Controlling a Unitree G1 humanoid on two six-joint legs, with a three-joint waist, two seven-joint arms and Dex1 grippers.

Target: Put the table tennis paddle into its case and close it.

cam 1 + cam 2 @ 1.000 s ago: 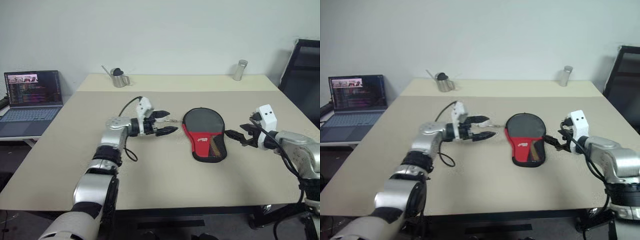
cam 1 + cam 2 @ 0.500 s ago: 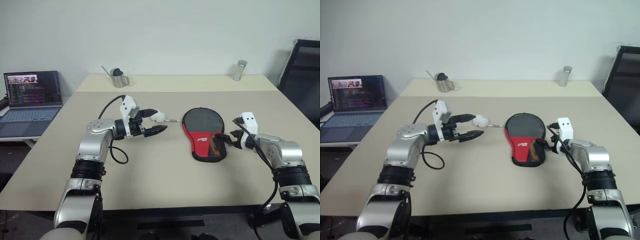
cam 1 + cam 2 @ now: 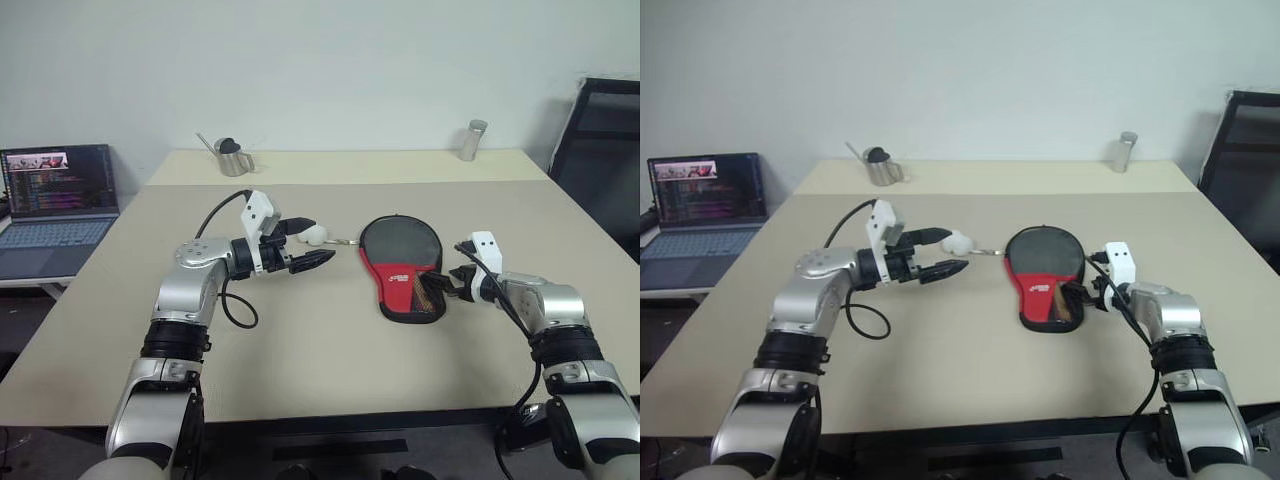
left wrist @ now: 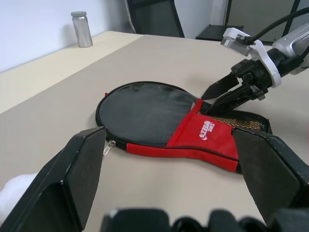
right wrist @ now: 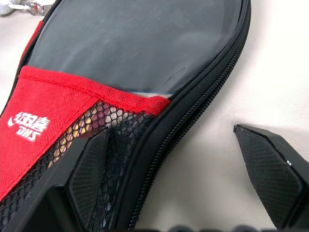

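Both tools spread wide: right tool [image 3: 443,287] at case [image 3: 402,266] mesh; left tool [image 3: 313,244] beside white ball [image 3: 314,235]

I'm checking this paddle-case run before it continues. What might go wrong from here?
The right end effector is open at the case's mesh pocket; one finger could snag the netting. The case lies loose on the table, so a push from that side might slide it. The left end effector hovers open beside a small white object and may knock it.
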